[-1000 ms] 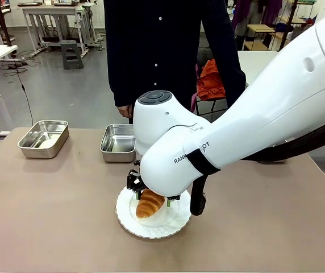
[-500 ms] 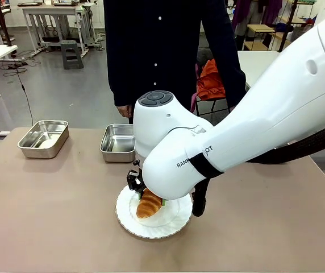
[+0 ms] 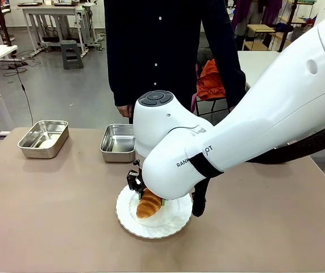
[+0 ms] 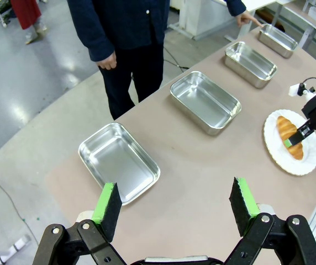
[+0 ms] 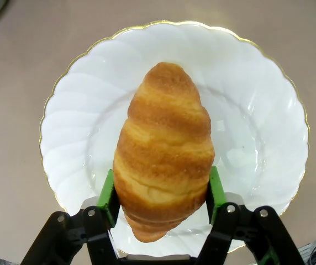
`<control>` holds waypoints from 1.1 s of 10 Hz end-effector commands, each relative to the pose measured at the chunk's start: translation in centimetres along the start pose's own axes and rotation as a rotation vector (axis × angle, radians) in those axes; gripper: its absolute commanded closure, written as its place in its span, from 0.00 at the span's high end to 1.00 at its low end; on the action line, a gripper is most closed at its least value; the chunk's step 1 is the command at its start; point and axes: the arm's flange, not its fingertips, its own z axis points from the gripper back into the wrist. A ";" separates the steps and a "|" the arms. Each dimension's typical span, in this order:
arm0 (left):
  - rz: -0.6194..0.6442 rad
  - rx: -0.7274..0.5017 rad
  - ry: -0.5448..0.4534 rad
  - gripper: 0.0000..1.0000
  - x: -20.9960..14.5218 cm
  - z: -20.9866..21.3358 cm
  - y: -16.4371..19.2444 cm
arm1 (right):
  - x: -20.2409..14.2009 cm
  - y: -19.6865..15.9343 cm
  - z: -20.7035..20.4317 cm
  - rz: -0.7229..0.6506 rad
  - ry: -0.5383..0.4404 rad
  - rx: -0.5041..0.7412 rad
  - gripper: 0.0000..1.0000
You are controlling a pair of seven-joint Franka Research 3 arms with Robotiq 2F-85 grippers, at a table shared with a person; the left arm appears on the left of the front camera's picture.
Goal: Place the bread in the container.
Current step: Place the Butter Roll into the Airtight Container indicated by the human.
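Bread (image 5: pixel 163 154) on plate (image 5: pixel 257 110), 4 steel containers (image 4: pixel 119 160) w/ nothing inside

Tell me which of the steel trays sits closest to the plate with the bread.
The second container from the left, straight behind the plate holding the bread. One other sits further left, and two more further right.

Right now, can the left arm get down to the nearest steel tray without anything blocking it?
Probably yes. The left gripper hangs open above the table, the nearest tray lies empty just ahead of it, and nothing stands between them. The right gripper is busy far off at the bread.
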 end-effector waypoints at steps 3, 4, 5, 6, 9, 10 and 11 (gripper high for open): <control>-0.003 0.001 -0.001 1.00 0.0 0.0 -0.1 | 0.0 0.0 0.0 0.000 -0.001 0.001 0.69; -0.003 0.001 -0.001 1.00 0.0 0.0 -0.1 | 0.0 0.0 0.0 0.000 0.000 0.000 0.50; -0.003 0.001 -0.001 1.00 0.0 0.0 -0.1 | 0.6 0.0 -0.4 0.015 -0.008 -0.049 0.50; -0.003 0.001 -0.001 1.00 0.0 0.0 -0.1 | 0.0 0.0 0.0 0.000 0.000 0.000 0.50; -0.003 0.001 -0.001 1.00 0.0 0.0 -0.1 | 0.1 0.0 0.1 0.001 0.000 -0.005 0.50; -0.003 0.001 -0.001 1.00 0.0 0.0 -0.1 | 1.0 -0.6 2.9 0.004 -0.032 0.026 0.50; -0.003 0.001 -0.001 1.00 0.0 0.0 -0.1 | 2.2 -1.6 6.0 0.011 -0.066 0.053 0.50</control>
